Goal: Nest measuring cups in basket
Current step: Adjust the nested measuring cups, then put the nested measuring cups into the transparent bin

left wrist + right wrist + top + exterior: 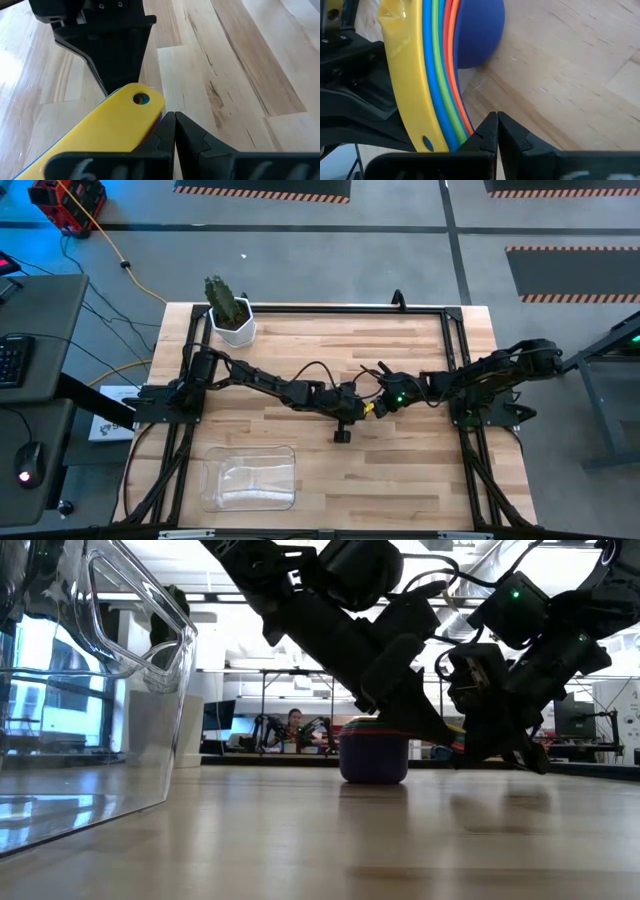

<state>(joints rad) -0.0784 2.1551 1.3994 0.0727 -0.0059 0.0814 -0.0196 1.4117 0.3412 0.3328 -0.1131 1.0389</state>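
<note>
The measuring cups are nested in one stack (373, 755), dark blue cup lowest, standing on the table's middle. The stacked handles, yellow on top, then blue, green, red and orange (437, 75), stick out sideways between my two grippers; a bit of yellow shows in the high view (368, 408). My left gripper (175, 120) is shut beside the handles' free end. My right gripper (497, 122) is shut on the handles' other side, facing the left one. The clear basket (250, 477) stands at the near left, apart from both. My left gripper lies with the outer side of one shut finger (160, 135) against the yellow handle's free end (142, 107), near its hole. Nothing is between the fingers. The stack stands on the table. My right gripper has the outer side of one shut finger (480, 137) at the handles' free ends (457, 137); whether it touches them I cannot tell.
A white pot with a cactus (232, 318) stands at the far left corner. The basket's clear wall (120, 690) fills the low view's left. Bare wood lies between the stack and the basket (300, 445). A person sits in the room behind (293, 725).
</note>
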